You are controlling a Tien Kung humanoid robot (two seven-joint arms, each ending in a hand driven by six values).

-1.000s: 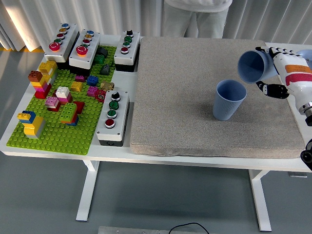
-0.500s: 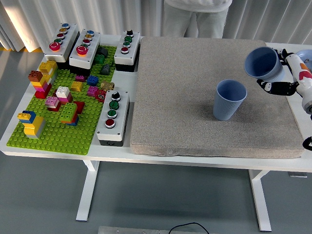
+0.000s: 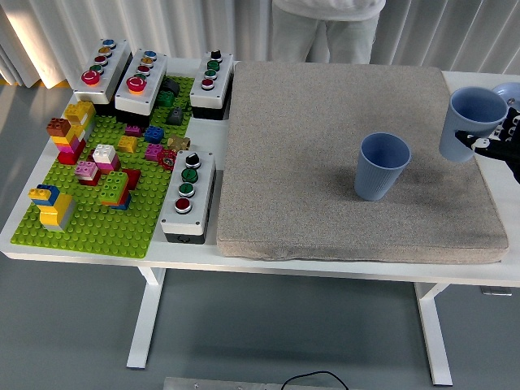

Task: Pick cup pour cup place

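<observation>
Place step, by my read: right hand (image 3: pixel 497 140) is at the right edge of the frame, fingers wrapped on the held cup (image 3: pixel 469 123), which is upright, mouth up, over the far-right edge of the grey mat (image 3: pixel 325 130). Can't tell whether its base touches the mat or hangs just above it. Second cup (image 3: pixel 381 166) stands upright mid-mat, left of the held one, well apart, nothing touching it. No liquid visible in either; contents can't be judged from this angle. Pour looks done since the held cup is level, not tipped. Next move calls for setting it down flat on the mat or counter (image 3: pixel 106 244), keeping it vertical, then opening the fingers and backing off rightward without clipping the rim. Risk: it sits close to the mat edge, a base half-on could tip. Left hand not in view.
</observation>
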